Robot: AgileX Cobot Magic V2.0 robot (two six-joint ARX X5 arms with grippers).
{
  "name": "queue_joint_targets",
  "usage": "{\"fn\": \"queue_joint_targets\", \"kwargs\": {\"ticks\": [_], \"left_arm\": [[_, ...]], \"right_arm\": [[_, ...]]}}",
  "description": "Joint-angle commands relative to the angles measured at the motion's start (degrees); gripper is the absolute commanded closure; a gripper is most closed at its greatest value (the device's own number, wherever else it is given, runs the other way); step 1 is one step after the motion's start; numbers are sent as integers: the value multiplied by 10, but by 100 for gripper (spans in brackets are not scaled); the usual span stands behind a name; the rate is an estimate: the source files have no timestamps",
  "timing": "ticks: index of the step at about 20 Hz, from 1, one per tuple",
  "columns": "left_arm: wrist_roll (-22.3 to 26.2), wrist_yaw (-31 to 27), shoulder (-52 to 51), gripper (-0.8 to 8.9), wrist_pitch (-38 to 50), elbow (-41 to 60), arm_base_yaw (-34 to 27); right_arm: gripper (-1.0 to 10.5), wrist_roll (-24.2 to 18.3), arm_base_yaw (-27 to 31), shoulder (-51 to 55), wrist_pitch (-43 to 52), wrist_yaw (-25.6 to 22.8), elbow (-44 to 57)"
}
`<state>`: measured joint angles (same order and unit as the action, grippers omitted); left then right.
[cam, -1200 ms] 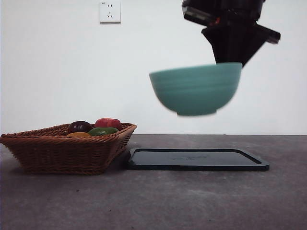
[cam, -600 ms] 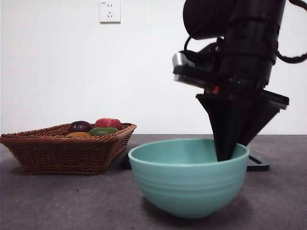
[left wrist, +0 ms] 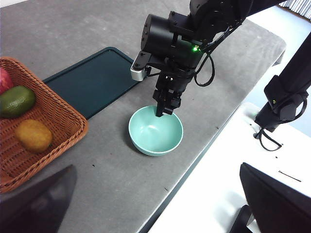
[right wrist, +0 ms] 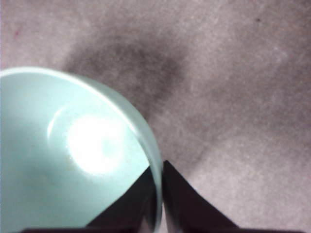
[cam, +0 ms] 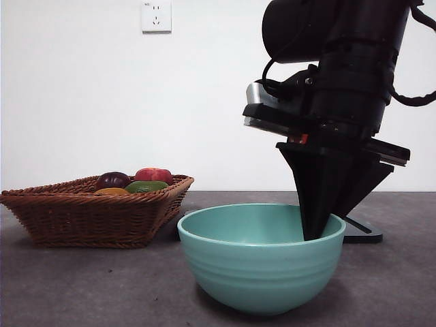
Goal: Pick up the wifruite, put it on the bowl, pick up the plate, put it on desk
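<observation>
The right gripper (cam: pixel 317 228) stood clamped on the rim of the bowl (cam: pixel 259 262), one jaw inside the wall and one outside, as the right wrist view showed with the rim pinched between the two black tips. The bowl sat on the desk (cam: pixel 82 286), in front of the dark tray (left wrist: pixel 95 80) and just beside the basket (cam: pixel 88 214); its underside appeared to rest on the tabletop, though contact could not be confirmed from the low camera.

The bowl was empty. The wifruite (left wrist: pixel 34 135), dull orange-brown, lay in the basket next to a green fruit (left wrist: pixel 16 101), with a red one (cam: pixel 154 175) and a dark purple one (cam: pixel 113 180) visible over the wicker edge from the front. Nothing held it.

The left gripper (left wrist: pixel 155 228) waited well apart from the work, high over the near side of the table, its jaws spread wide at the picture's lower corners and holding nothing.

Judged from this layout, the bowl's placing on the desk looked all but finished, needing only the release of the rim. The fruit step looked untouched: the wifruite had yet to be lifted from the basket and set in the bowl. No plate other than the flat dark tray could be seen.
</observation>
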<state>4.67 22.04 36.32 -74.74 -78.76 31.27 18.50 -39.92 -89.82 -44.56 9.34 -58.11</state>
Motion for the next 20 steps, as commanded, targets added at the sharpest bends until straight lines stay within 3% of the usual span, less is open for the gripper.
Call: {"fn": "queue_joint_targets", "kwargs": {"ticks": [1,2,6,8,13,20], "left_arm": [[4,1,2,251,6,-12,4],[4,1,2,251,6,-12,4],[4,1,2,251,7,-12,4],[5,1,2,251,7,-12,4],[5,1,2,251,7,-12,4],[4,1,2,251,13,-12,4]], "right_arm": [[924,10,-6,-8,0,-2,-3],[883,10,-6,-8,-1,-5,-3],[524,10,-6,-8,-5,-22,-3],[434,7,-6,-6,-9,-45,-5],[393,6,-6,66,-28,-48,-5],[393,0,-6,302,-155,-47,-5]]}}
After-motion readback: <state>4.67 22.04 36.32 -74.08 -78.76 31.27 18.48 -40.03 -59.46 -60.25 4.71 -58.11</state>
